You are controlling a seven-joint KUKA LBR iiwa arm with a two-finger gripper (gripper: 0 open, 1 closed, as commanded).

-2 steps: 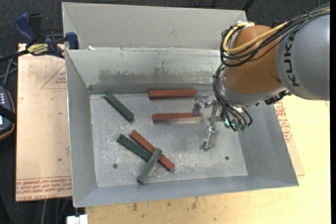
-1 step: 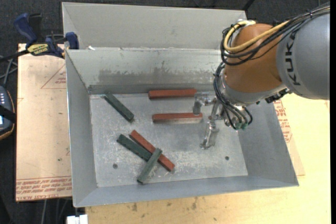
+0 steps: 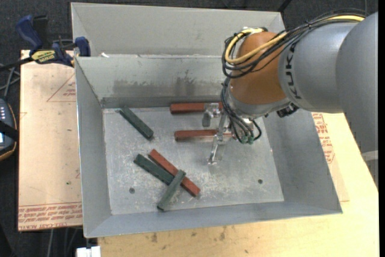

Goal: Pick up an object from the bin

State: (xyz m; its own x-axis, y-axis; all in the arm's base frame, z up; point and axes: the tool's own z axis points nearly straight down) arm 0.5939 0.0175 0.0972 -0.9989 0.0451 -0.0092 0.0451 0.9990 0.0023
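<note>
- Grey metal bin, seen from above, with a few loose bars on its floor.
- Left part of the floor: slanted grey-green bar, lying flat by itself, near the back wall and well apart from the rest.
- Lower middle: a small heap of three bars. The dark green bar and the heap's red-brown bar lie side by side. The lighter green bar lies across their right ends.
- Centre, against the foot of the back wall: back red-brown bar, flat, running left to right.
- Just nearer than that, and parallel to it: middle red-brown bar. This is the piece at the tool, and its right end runs in under the gripper.
- Gripper: down at floor level in the centre-right of the bin. Its fingers are spread apart, one on the back-wall side of the middle red-brown bar and one finger on the near side. They straddle the bar's right end and are not clamped on it.
- Right: arm reaching in over the bin's right wall, with an orange wrist cover and looped cables directly above the gripper.
</note>
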